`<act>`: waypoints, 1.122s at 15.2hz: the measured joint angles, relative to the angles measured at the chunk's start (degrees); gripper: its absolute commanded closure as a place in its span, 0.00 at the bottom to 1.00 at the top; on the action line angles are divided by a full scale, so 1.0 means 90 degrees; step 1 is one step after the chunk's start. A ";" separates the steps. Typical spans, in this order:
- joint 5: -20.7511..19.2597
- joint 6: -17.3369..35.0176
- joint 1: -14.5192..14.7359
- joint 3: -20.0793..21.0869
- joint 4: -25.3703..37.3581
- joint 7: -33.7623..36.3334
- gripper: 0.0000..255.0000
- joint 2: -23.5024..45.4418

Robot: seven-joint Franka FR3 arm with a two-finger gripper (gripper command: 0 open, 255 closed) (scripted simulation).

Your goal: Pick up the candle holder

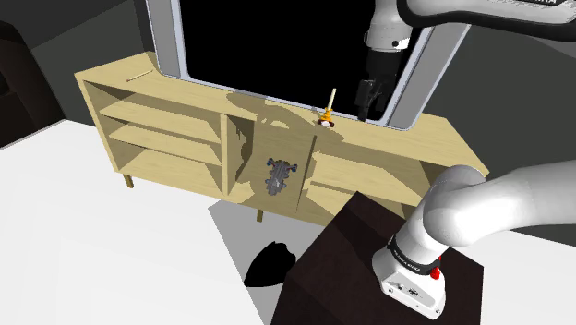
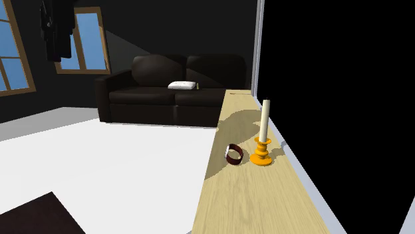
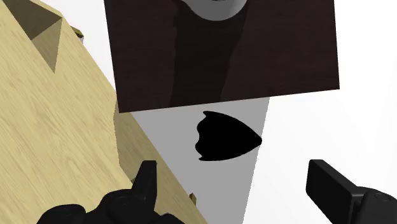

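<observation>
An orange candle holder [image 1: 325, 116] with a cream candle stands upright on the top of the light wooden sideboard [image 1: 434, 138]. In the second exterior view the candle holder [image 2: 262, 154] sits near the sideboard's back edge, with a dark red ring [image 2: 233, 155] lying just beside it. My black gripper [image 1: 369, 103] hangs in the air above the sideboard, a little toward the shoulder view's right of the candle holder and higher than it. In the wrist view the gripper [image 3: 235, 188] is open, its fingers [image 3: 145, 184] wide apart with nothing between them.
The sideboard has open shelves [image 1: 162, 129] and a door bearing a grey ornament [image 1: 278, 175]. A grey-framed black area [image 1: 277, 46] rises behind it. The dark stand [image 1: 369, 268] and a black shape on the floor [image 1: 270, 263] lie in front. A dark sofa [image 2: 173, 90] stands far off.
</observation>
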 measured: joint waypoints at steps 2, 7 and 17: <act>-0.0040 0.0114 -0.0016 -0.0054 -0.0035 -0.0049 0.00 0.0026; -0.0399 0.1207 -0.0180 -0.0597 -0.0377 -0.0523 0.00 0.0224; -0.0678 0.3697 -0.0326 -0.1773 -0.0500 -0.1487 0.00 0.1322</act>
